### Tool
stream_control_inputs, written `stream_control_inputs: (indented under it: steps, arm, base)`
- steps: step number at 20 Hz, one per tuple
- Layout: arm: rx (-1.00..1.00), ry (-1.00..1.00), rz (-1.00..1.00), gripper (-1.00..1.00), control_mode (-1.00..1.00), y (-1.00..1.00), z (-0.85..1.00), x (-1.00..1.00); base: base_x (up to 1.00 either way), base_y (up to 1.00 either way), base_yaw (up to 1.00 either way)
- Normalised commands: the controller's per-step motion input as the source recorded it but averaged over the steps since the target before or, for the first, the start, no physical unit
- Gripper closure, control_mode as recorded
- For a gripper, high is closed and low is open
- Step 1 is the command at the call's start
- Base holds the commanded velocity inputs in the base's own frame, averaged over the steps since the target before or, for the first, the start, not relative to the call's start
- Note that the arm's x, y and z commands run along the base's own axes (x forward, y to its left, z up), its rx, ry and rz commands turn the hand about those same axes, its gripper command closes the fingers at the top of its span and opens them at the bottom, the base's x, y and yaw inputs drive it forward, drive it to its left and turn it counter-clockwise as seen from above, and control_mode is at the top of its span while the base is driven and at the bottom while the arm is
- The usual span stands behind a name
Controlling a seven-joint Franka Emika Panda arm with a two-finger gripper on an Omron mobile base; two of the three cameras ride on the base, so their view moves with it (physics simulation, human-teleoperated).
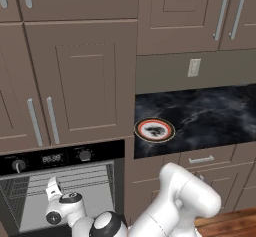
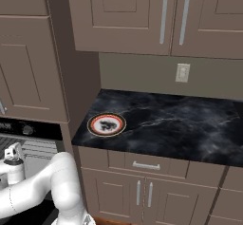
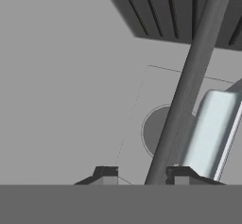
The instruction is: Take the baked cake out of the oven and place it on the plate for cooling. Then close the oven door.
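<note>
The oven stands open at lower left, its light grey racked interior exposed. Its door lies below the picture edge. My gripper reaches inside the cavity, also seen at the left edge. In the hand view the fingertips stand partly apart, and a dark rack bar runs up between them. A pale glossy rounded shape lies just behind the right fingertip; I cannot tell whether it is the baked cake or whether the jaws hold it. The plate sits bare on the counter's left end.
The black marble counter stretches right of the oven, with drawers and cabinets below. Brown cabinet doors hang above the oven, and more hang over the counter. My white arm crosses the space in front of the oven.
</note>
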Motion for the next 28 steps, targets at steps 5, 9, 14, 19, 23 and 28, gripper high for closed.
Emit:
stream_control_inputs:
  steps: [5,9,14,19,23,28]
  arm:
    - [-0.06,-0.02,0.00,1.00,-1.00,0.54,-0.58,-0.41]
    - [-0.07,-0.01,-0.01,1.00,-1.00,0.53,-0.62,-0.49]
    - [-0.09,0.00,-0.03,1.00,-1.00,0.51,-0.68,-0.57]
    - [-0.09,0.00,-0.05,1.00,-1.00,0.41,-0.72,-0.63]
    - [-0.10,0.00,-0.05,1.00,-1.00,0.38,-0.74,-0.66]
    - [-0.10,0.00,-0.05,1.00,-1.00,0.38,-0.75,-0.65]
  base:
    - [0.00,0.00,0.00]
    - [0.00,0.00,0.00]
    - [0.00,0.00,0.00]
    - [0.00,0.00,0.00]
    - [0.00,0.00,0.00]
    - [0.00,0.00,0.00]
